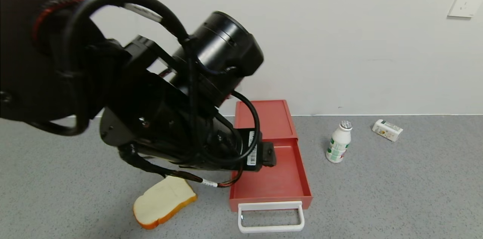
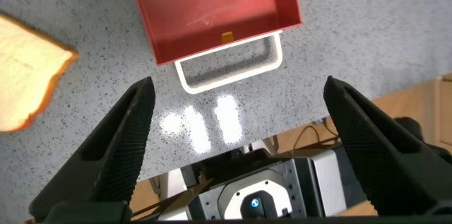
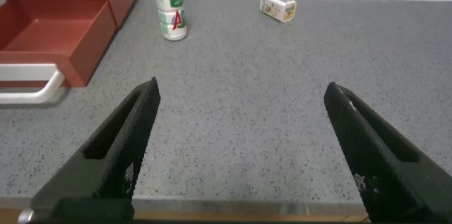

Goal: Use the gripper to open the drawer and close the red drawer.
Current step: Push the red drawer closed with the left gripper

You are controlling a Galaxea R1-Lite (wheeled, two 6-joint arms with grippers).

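Head view: the left pincer (image 1: 268,154) hung above the open red drawer (image 1: 277,178), w/ its thick black arm and looping cables filling the left half of the frame. Its fingers weren't visible here. The drawer was pulled out toward the worktop's front edge from its red case (image 1: 264,118), which sat at the back edge against the wall. The white loop handle (image 1: 271,216) lay flat on the grey worktop (image 1: 396,193) at the front. A bread slice (image 1: 164,202) lay near the front edge, just left of the drawer. A small white bottle (image 1: 339,141) stood upright right of the drawer, apart from it, and a small carton (image 1: 387,130) lay farther toward the back right.

Left wrist view: the left pincer (image 2: 236,121) was spread wide, nothing between the fingers (image 2: 116,153), held above the worktop in front of the handle (image 2: 229,65). Drawer (image 2: 215,8) tray empty; bread slice (image 2: 28,68) off to one side.

Right wrist view: the right pincer (image 3: 244,143) was spread wide too, empty, well above bare worktop, well apart from the drawer (image 3: 60,30). Bottle (image 3: 170,6) and carton (image 3: 277,6) showed near the back edge.
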